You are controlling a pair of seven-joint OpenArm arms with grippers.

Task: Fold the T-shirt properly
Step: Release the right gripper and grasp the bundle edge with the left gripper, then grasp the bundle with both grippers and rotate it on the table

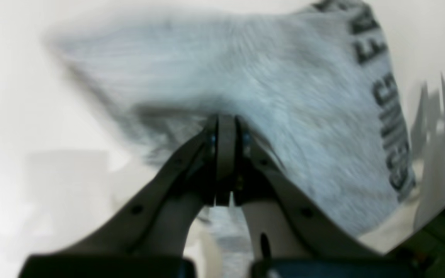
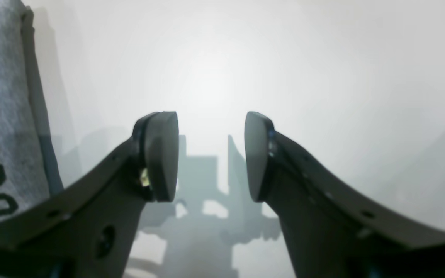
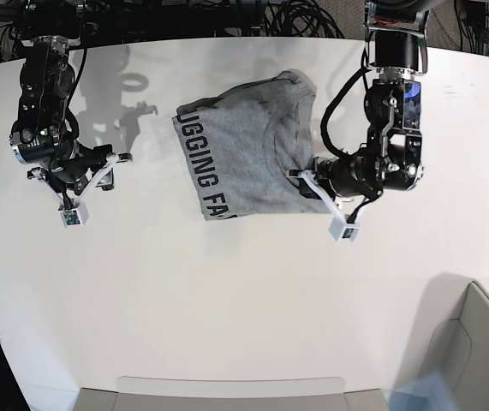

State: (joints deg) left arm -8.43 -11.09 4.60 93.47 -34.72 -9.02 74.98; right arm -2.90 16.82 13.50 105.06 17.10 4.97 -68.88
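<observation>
The heather-grey T-shirt point(image 3: 248, 150) lies partly folded in the middle of the white table point(image 3: 227, 291), with black block lettering point(image 3: 208, 175) along its left edge. My left gripper point(image 3: 302, 177) is at the shirt's right lower edge. In the left wrist view this gripper point(image 1: 226, 119) is shut, and the blurred grey T-shirt point(image 1: 284, 96) bunches up at its tips. My right gripper point(image 3: 109, 166) hangs over bare table to the left of the shirt. In the right wrist view it point(image 2: 211, 154) stands open and holds nothing, with the T-shirt point(image 2: 2, 116) at the left border.
A grey bin point(image 3: 475, 342) stands at the lower right corner. A pale flat tray point(image 3: 227, 394) sits at the table's front edge. Dark cables point(image 3: 304, 17) run behind the table's far rim.
</observation>
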